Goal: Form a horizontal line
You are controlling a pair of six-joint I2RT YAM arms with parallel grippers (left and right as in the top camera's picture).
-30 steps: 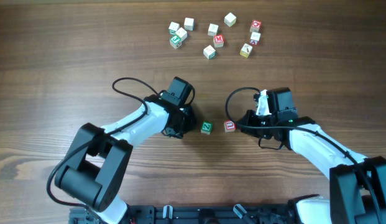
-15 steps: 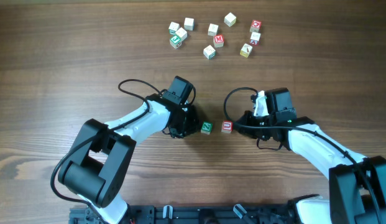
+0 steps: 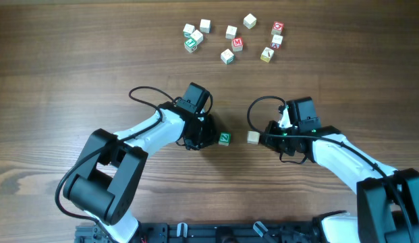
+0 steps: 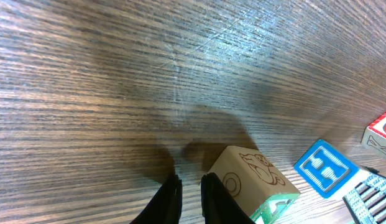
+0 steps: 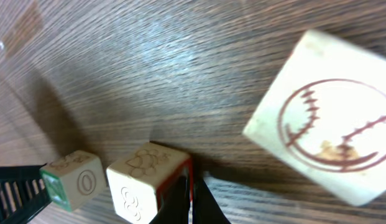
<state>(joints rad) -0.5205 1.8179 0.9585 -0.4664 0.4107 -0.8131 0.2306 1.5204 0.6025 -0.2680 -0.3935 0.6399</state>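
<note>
A green-faced cube (image 3: pixel 224 138) (image 4: pixel 245 185) (image 5: pixel 68 180) lies mid-table. My left gripper (image 3: pixel 208 137) (image 4: pixel 191 194) is just left of it, its fingers nearly together with nothing between them and one finger against the cube's pale side. To the right, apart from it, lies a pale beige cube (image 3: pixel 253 137) (image 5: pixel 149 179) with a paw print on top and a red side. My right gripper (image 3: pixel 264 139) (image 5: pixel 193 200) is shut, its tips against that red side. A blue-trimmed face (image 4: pixel 323 168) shows beyond the green cube. I cannot tell which cube it belongs to.
Several loose letter cubes (image 3: pixel 229 40) are scattered at the far edge of the table. A pale cube with a baseball drawing (image 5: pixel 323 118) (image 3: pixel 285 113) lies close beside my right wrist. Black cables (image 3: pixel 145 94) loop off both arms.
The cube at my right gripper tipped over, from red face up to pale face up, and shifted slightly right. The right jaws closed fully. The green cube stayed put.
</note>
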